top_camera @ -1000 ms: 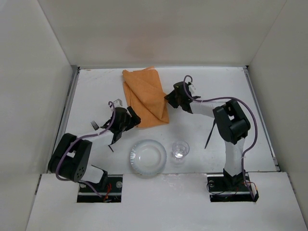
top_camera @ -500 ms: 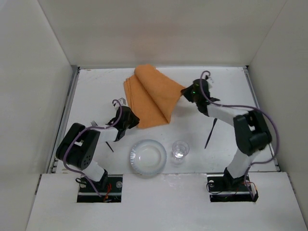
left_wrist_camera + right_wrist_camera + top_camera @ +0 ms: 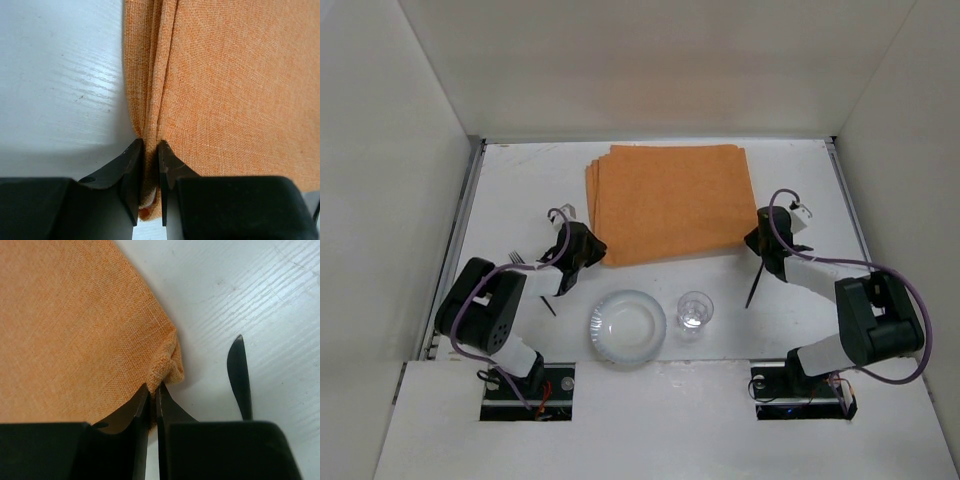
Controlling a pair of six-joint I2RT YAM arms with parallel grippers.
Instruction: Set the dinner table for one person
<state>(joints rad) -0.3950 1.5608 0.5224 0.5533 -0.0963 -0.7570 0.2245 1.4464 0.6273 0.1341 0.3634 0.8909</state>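
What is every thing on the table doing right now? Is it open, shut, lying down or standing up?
Orange cloth mat: spread out flat, layers doubled along its left edge.
Left gripper: shut on the mat's near left corner.
Right gripper: shut on the mat's near right corner.
Plate: right way up, empty.
Glass: standing upright, looks empty.
Knife: lying flat, not held.
Fork: lying flat, not held.
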